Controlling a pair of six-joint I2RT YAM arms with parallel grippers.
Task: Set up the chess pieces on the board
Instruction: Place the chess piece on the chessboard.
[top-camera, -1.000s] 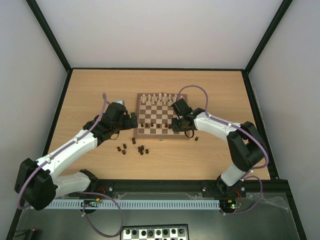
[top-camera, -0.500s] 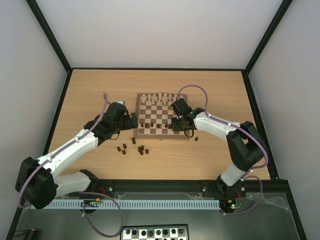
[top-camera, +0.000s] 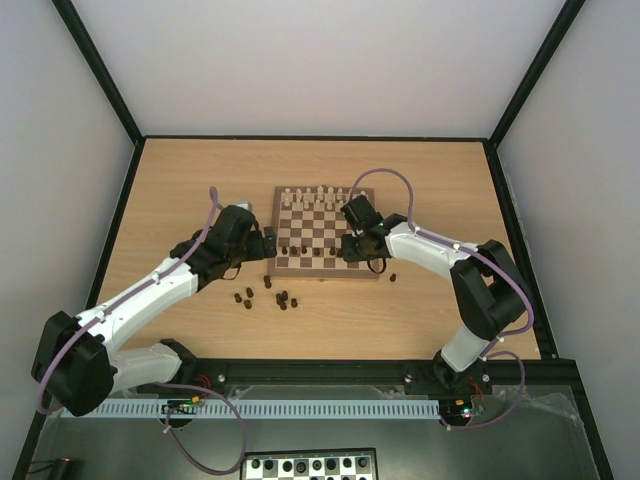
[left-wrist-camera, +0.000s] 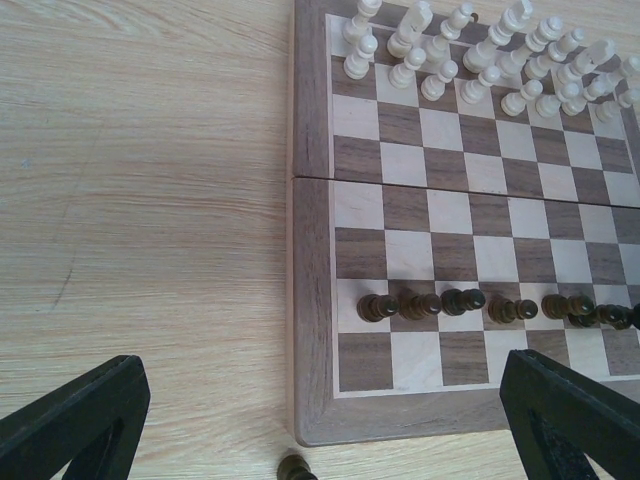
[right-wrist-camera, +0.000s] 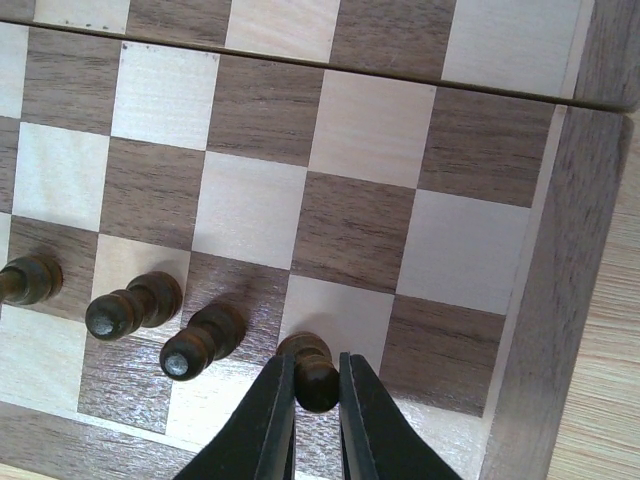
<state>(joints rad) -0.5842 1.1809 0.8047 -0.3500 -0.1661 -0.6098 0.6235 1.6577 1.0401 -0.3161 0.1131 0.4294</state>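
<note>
- Dark brown pawn (right-wrist-camera: 312, 372), head clenched in the right gripper (right-wrist-camera: 318, 400); the top view hides it under that arm.
- We read it upright, axis vertical, on a light square of the board (right-wrist-camera: 590, 250), one file off its right border.
- Left gripper (left-wrist-camera: 320, 385) gapes empty by the board's near-left corner.
- Top view alone shows the cluster of loose dark pieces (top-camera: 265, 295) on the table (top-camera: 180, 190).

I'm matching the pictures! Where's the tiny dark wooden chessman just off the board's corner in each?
Top external: the dark brown wooden chessman, just below the chessboard's near-left corner.
Left wrist: bottom edge, under that corner.
Right wrist: not shown.
Shared landmark: the dark pawn row.
</note>
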